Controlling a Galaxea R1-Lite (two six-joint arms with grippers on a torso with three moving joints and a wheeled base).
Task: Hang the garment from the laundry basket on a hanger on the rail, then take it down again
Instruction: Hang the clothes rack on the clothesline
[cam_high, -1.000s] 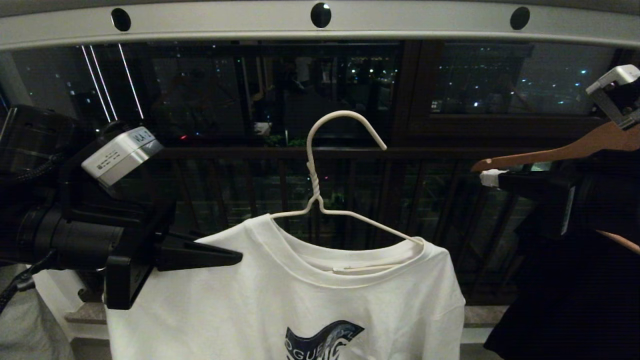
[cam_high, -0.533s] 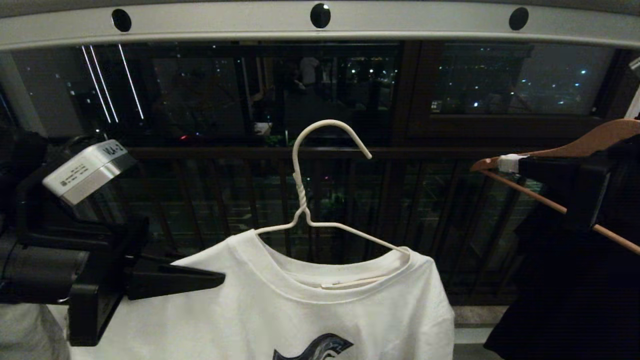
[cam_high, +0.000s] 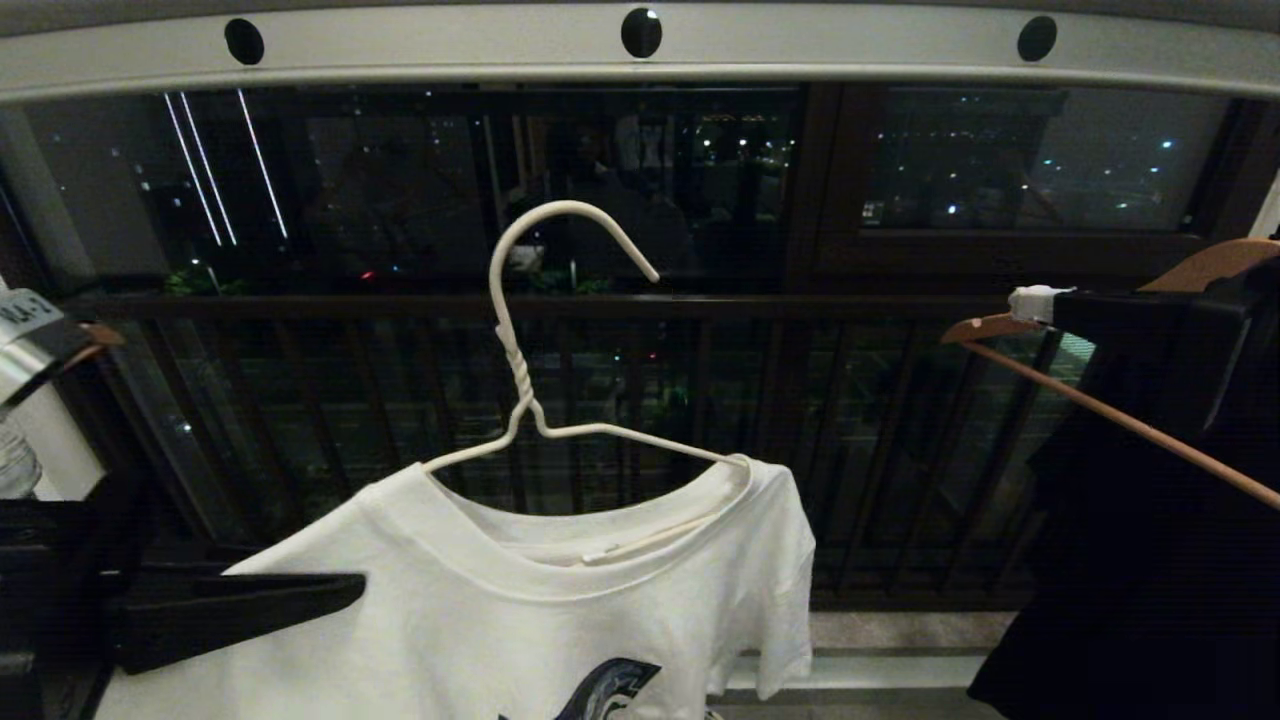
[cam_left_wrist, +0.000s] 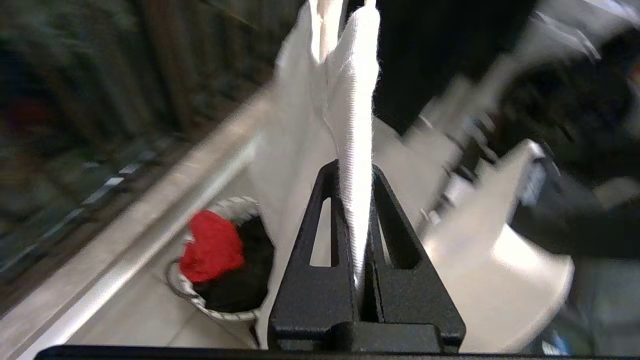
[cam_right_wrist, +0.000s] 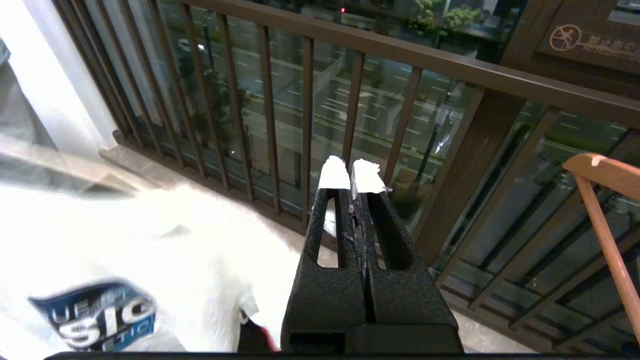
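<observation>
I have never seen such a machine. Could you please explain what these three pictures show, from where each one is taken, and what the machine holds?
This is a robot with two arms, each ending in a black pincer. The wide picture comes from a camera on its head. It shows a white T-shirt on a white wire hanger, whose hook is below the grey rail, not on it. The other two pictures come from cameras on the wrists, looking along the fingers. The left pincer is shut on a fold of the T-shirt; below it a round laundry basket with a red cloth inside stands on the floor. The right pincer is shut and holds nothing; it points at the brown balcony railing. A brown wooden hanger carries a black garment at the right.
</observation>
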